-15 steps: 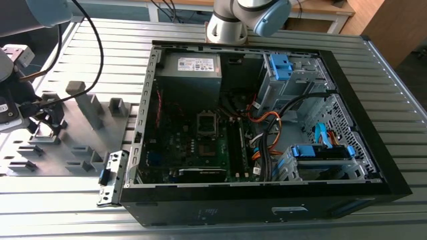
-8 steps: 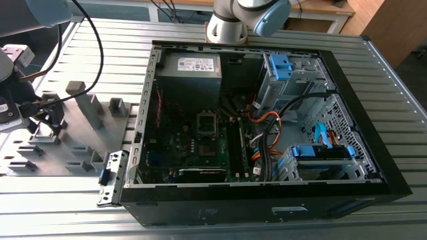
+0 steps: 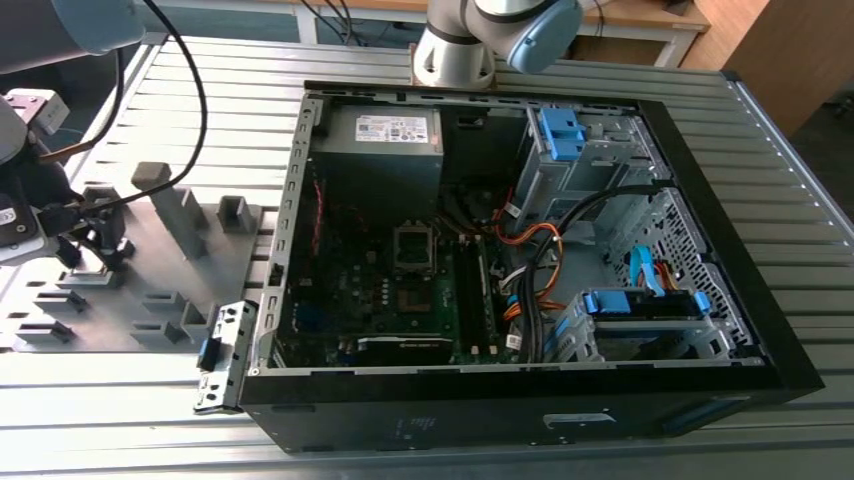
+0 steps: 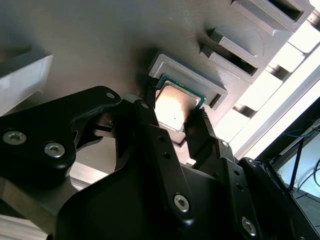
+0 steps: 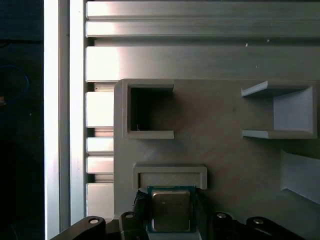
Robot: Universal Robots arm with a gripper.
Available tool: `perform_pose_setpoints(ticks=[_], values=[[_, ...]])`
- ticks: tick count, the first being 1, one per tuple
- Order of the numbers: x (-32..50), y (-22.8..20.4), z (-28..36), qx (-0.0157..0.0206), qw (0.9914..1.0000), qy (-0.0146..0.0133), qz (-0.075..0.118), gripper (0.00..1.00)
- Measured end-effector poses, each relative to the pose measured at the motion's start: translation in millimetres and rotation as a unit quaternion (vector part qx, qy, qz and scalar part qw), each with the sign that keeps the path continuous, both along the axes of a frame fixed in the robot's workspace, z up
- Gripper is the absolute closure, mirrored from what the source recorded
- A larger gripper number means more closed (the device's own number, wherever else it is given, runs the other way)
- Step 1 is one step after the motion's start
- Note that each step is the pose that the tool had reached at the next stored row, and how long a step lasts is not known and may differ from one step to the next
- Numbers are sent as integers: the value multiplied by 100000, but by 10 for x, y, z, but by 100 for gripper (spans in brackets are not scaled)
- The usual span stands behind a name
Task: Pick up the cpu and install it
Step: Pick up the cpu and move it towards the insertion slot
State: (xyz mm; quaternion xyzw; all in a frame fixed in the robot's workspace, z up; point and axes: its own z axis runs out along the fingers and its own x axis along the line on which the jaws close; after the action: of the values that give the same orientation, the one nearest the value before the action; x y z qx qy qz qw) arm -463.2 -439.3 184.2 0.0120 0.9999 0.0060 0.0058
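Observation:
The cpu (image 4: 176, 106) is a small silvery square chip with a dark green rim. It sits between my two black fingers (image 4: 150, 125), just in front of a shallow framed nest (image 4: 192, 77) on the grey fixture plate. My gripper (image 4: 174, 114) is closing on its two opposite edges. The first wrist view shows the cpu (image 5: 171, 210) from above, flanked by the gripper (image 5: 171, 215). In the exterior view my gripper (image 3: 83, 248) hangs over the fixture plate (image 3: 160, 290) at the exterior view's left, well apart from the motherboard socket (image 3: 414, 248) in the open computer case (image 3: 747, 330).
The fixture plate (image 5: 240, 160) carries several raised pockets and posts (image 3: 171, 205) around the gripper. It rests on a slatted aluminium table (image 3: 400, 440). Inside the case are cables (image 3: 534, 250), blue drive bays (image 3: 641, 300) and a power supply (image 3: 384, 130). The arm's base (image 3: 461, 50) stands behind the case.

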Motion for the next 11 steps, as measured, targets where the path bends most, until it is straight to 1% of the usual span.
perform_pose_setpoints(ticks=[8,10,11], values=[[0,0,0,2,100000,1,3,49],[0,0,0,-3,100000,7,3,51],[0,0,0,-3,100000,6,4,53]])
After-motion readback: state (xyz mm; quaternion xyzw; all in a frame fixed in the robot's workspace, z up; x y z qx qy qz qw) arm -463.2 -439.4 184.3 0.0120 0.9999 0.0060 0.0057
